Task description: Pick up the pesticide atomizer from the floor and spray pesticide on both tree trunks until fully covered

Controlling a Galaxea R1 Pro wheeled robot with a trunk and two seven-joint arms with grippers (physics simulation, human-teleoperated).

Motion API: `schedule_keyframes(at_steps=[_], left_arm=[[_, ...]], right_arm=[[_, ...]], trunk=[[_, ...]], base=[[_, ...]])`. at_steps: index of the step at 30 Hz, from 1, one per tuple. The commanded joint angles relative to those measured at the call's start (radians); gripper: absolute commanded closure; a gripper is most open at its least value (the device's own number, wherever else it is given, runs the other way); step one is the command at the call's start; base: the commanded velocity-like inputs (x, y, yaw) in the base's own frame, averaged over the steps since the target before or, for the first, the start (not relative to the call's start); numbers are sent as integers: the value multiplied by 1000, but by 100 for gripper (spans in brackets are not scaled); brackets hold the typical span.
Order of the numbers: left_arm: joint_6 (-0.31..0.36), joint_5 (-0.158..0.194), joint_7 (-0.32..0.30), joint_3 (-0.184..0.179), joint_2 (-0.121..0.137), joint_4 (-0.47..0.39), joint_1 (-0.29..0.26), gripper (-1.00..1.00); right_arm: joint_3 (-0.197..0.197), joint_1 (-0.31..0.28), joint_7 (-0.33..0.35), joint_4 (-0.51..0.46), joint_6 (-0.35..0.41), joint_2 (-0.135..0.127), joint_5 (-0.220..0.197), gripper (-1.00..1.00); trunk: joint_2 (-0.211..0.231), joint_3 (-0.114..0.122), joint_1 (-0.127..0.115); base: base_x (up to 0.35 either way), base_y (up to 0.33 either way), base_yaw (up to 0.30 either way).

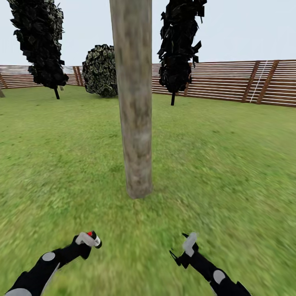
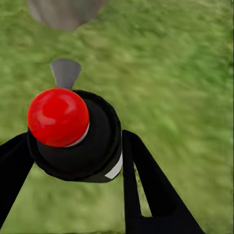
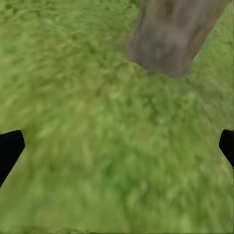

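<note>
- A thick, mottled grey-tan tree trunk rises through the centre of the head view, from the grass up past the top edge of the frame.
- The left pincer, at the lower left of the head view, is clamped on the pesticide atomizer, whose red-tipped end shows above a dark body.
- In the left wrist view the atomizer sits between two black fingers that press against its dark round body; a glossy red knob caps it, and a grey nozzle points toward the base of the trunk at the upper left of that frame.
- The right pincer, at the lower right of the head view, hangs over bare grass with nothing in it.
- The right wrist view shows its two black fingertips spread wide at the left and right edges, with lawn between them and the foot of the trunk at the upper right.
- The floor is blurry green grass across the whole lower part of the head view.
- Two dark leafy trees stand in the upper left and upper centre-right, with a round bush between them.
- A brown slatted fence runs along the back of the garden under a pale sky.
</note>
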Motion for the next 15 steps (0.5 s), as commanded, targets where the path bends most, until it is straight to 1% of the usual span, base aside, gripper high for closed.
schedule_keyframes(at_steps=[1, 3, 5, 6, 7, 8, 9, 12, 13, 14, 15], left_arm=[[31, -23, -62, 0, 10, -19, -7, 100], [70, -78, -182, 0, 28, -59, -20, 100], [88, -135, -276, 0, 38, -90, -34, 100], [91, -150, -297, 0, 40, -96, -38, 100], [95, -179, -332, 0, 41, -104, -49, 100], [97, -194, -348, 0, 42, -106, -54, 100], [101, -252, -400, 0, 42, -113, -74, 100], [120, -330, -453, 0, 39, -118, -88, 100], [125, -340, -458, 0, 38, -118, -90, 100], [143, -363, -469, 0, 35, -119, -92, 100], [153, -372, -473, 0, 33, -120, -92, 100]], right_arm=[[0, -5, 66, -6, 12, -1, 16, -100], [0, -26, 170, -26, 45, -2, 33, -100], [1, -46, 240, -52, 85, -2, 41, -100], [1, -50, 255, -60, 95, -2, 42, -100], [1, -58, 281, -76, 116, -2, 43, -100], [1, -61, 293, -85, 127, -2, 44, -100], [1, -72, 333, -125, 167, -2, 45, -100], [1, -78, 382, -189, 226, -2, 46, -100], [1, -78, 389, -198, 235, -2, 45, -100], [0, -79, 409, -217, 258, -2, 45, -100], [0, -79, 418, -225, 269, -1, 45, -100]], trunk=[[0, 0, 0], [0, 0, 0], [0, 0, 0], [0, 0, 0], [0, 0, 0], [0, 0, 0], [0, 0, 0], [0, 0, 0], [0, 0, 0], [0, 0, 0], [0, 0, 0]], base=[[94, 0, 0], [49, 0, 0], [20, 0, 0], [13, 0, 0], [8, 0, 0], [6, 0, 0], [3, 0, 0], [1, 0, 0], [0, 0, 0], [0, 0, 0], [0, 0, 0]])
